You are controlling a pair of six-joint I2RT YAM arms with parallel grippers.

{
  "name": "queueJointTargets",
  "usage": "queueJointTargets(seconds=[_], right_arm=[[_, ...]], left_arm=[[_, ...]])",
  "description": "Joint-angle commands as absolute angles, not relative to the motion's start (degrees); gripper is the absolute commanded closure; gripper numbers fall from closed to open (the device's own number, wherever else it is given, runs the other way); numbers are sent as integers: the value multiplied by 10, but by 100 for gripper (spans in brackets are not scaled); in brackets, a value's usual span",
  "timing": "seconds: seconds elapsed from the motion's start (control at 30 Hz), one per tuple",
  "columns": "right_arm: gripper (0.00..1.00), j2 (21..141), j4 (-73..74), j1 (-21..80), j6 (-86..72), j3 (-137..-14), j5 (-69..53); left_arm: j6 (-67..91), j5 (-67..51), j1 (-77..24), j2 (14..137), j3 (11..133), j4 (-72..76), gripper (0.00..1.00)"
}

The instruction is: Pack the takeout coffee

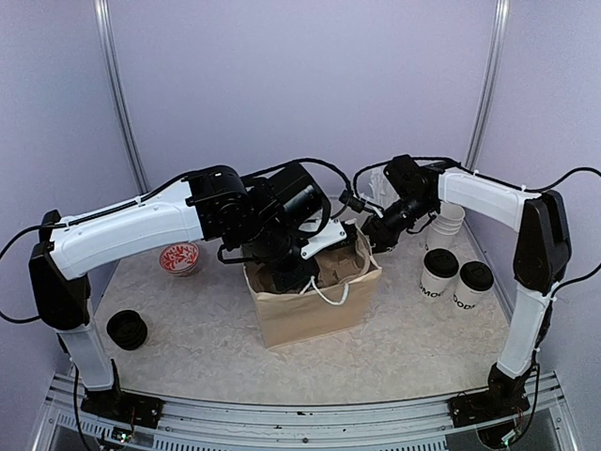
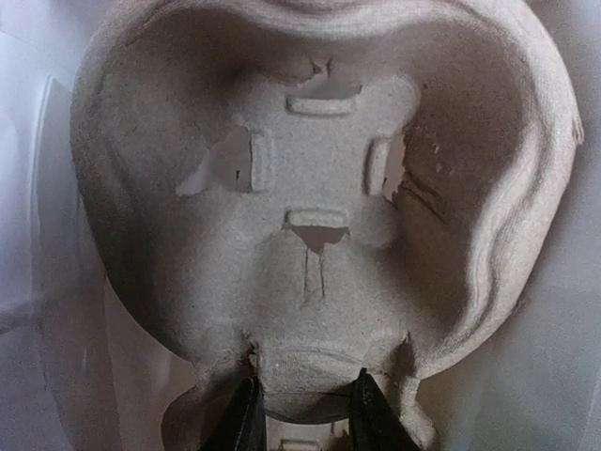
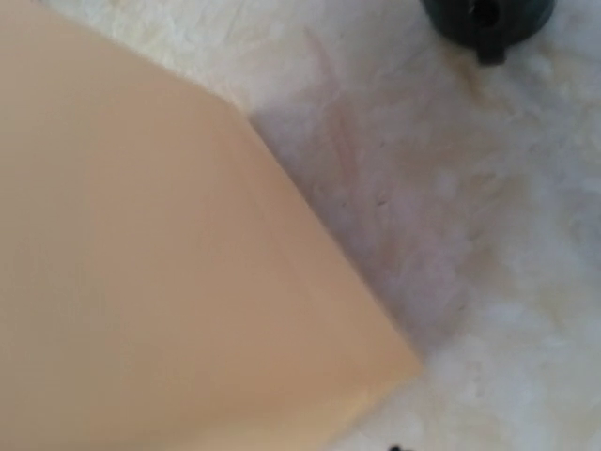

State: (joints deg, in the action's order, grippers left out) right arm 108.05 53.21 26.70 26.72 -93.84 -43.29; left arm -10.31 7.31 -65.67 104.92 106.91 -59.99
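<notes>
From above, my left gripper [image 1: 280, 256] hung low over the open mouth of the brown paper bag [image 1: 310, 305], which stood upright mid-table with its white string handle [image 1: 331, 291] drooping over the front. My right gripper [image 1: 374, 237] sat at the bag's right rim, but whether its jaws pinched the paper I could not tell. The two takeout coffee cups [image 1: 439, 274], lids on, stood side by side on the table [image 1: 216, 348] to the right of the bag and apart from it, not yet packed. The stack of lidless cups [image 1: 449, 222] was just behind them, and a red patterned bowl [image 1: 179, 257] lay off to the left. In my left wrist view, my fingers [image 2: 246, 423] were clamped on the middle bridge of a moulded pulp cup carrier [image 2: 319, 169], its upper side filling the frame. My right wrist view gave only the bag's tan wall, blurred and close, the pale table beyond and a dark round object [image 3: 488, 14] at the top edge; my own fingers did not show. The risks I judged: held by its middle bridge, the carrier could tear, or catch the bag's rim and settle crooked, leaving the cups no level seat. If my right side had no real hold, a downward push could buckle or tip the bag.
</notes>
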Motion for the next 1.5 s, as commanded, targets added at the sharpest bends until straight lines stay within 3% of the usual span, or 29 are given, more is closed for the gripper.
queueJointTargets(seconds=[0.0,0.63,1.23,1.47], right_arm=[[62,1083,534,286,286,-914,-448],[63,1017,530,322,275,-825,-463],[63,957,561,334,338,-792,-554],[62,954,564,334,344,-794,-553]], left_arm=[[-59,91,-660,1022,1049,-638,75],[-3,134,-637,1035,1029,-668,75],[-20,71,-612,1073,988,-654,75],[-22,62,-598,1092,974,-642,70]])
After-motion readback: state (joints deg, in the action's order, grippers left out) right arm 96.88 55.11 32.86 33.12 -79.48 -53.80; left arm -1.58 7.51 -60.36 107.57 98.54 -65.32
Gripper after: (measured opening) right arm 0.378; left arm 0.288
